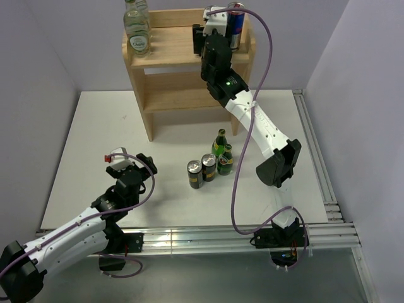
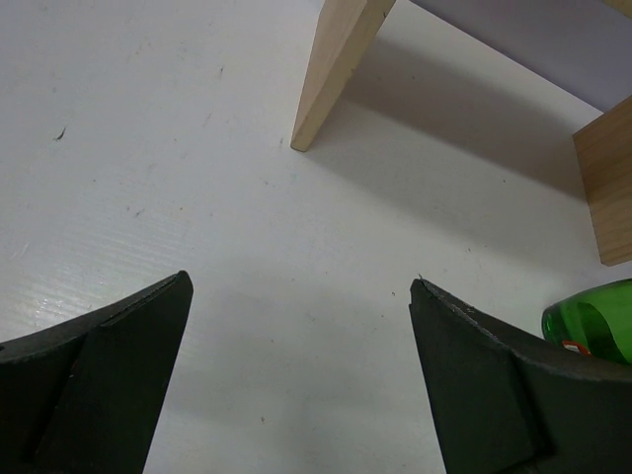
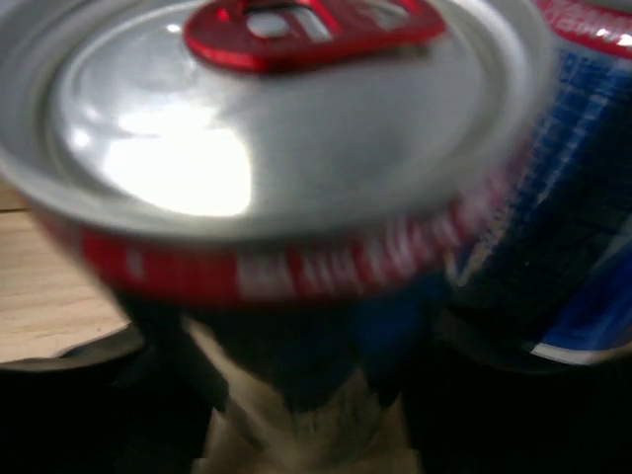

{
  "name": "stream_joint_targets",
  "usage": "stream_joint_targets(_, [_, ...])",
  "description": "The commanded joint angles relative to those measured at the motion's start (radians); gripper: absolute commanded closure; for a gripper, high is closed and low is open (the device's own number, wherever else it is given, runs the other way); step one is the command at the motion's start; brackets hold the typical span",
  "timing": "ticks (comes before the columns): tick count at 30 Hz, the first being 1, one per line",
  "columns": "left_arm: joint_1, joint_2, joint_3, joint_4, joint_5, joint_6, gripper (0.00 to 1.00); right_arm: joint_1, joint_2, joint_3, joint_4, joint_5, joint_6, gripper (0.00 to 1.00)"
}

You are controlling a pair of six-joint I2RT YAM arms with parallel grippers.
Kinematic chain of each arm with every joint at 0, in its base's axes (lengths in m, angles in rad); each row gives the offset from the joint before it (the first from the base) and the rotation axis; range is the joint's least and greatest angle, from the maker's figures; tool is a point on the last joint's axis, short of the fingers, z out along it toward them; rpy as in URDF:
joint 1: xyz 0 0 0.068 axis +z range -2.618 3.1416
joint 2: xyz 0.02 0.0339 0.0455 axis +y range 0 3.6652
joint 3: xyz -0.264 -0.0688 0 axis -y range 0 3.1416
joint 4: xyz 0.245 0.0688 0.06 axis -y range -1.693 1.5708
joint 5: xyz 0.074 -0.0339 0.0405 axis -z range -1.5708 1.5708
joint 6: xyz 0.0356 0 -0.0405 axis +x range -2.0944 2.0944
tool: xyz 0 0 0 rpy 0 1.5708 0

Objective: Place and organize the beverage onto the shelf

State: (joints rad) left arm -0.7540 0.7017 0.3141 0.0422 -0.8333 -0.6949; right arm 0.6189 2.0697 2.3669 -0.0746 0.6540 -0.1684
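Right gripper [image 1: 228,26] reaches to the right end of the wooden shelf's [image 1: 170,45] top tier, where a slim silver-and-blue can [image 3: 296,128] fills its wrist view. The can hides the fingers, so it cannot be told whether they clamp it or stand clear of it. The left gripper [image 2: 301,286] hovers over bare table well out in front of the shelf's left leg, spread wide and holding nothing. Two clear glass bottles [image 1: 137,28] occupy the left end of the shelf's top tier. Two green glass bottles [image 1: 222,151] and two black-and-gold cans [image 1: 202,170] wait on the table in front of the shelf, so most of the job appears to remain.

The step in hand looks to be seating this can next to a second silver-and-blue can [image 3: 583,197], which stands just beside it on the same tier. To do it well, the can's base should sit flat on the board before the fingers part. They should open only as far as needed, since the twin is close enough to be knocked. The gripper should then pull out toward the shelf's front, clear of both cans and the right side panel.
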Motion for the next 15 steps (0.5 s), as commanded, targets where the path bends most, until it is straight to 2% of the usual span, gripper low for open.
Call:
stream_joint_targets(1, [0.005,-0.011,-0.004,0.033,0.01,0.009,0.01,-0.01,0.015,-0.006,0.029,0.022,0.001,0.24])
stream_joint_targets(3, [0.005,-0.01,-0.001,0.033,0.011,0.011,0.01,-0.007,0.007,-0.021,0.018,0.024,0.016,0.06])
stream_joint_targets(5, [0.005,-0.008,-0.001,0.031,0.01,0.011,0.01,-0.005,0.0,-0.047,0.016,0.025,0.02,0.0])
stream_joint_targets(15, [0.007,-0.011,-0.004,0.03,0.01,0.009,0.01,0.019,-0.074,-0.173,0.022,0.061,0.055,0.0])
